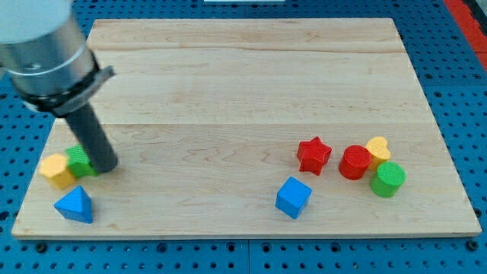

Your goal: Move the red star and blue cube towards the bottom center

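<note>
The red star (313, 155) lies on the wooden board (243, 76) right of centre. The blue cube (293, 197) sits just below and left of it, near the bottom edge. My tip (106, 166) is at the view's left, far from both, touching the right side of a green block (78, 160).
A yellow block (57, 170) sits left of the green block, with a blue triangle (74, 205) below them. At the right, a red cylinder (354, 162), a yellow heart (377, 150) and a green cylinder (388, 179) cluster beside the red star.
</note>
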Controlling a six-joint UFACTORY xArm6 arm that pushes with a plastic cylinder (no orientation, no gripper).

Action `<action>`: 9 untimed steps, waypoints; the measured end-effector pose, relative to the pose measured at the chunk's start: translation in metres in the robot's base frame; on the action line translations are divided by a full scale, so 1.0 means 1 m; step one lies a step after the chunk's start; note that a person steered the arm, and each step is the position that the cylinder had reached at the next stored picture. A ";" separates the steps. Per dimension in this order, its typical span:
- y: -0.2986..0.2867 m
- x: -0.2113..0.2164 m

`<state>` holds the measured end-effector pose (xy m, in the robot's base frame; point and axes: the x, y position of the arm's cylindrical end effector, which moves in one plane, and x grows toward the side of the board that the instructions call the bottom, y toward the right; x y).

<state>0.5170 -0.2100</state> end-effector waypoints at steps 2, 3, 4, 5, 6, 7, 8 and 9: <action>0.086 -0.007; 0.178 -0.009; 0.232 -0.008; 0.224 0.002; 0.236 -0.008; 0.245 -0.028; 0.245 -0.046; 0.272 -0.054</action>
<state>0.4634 0.0621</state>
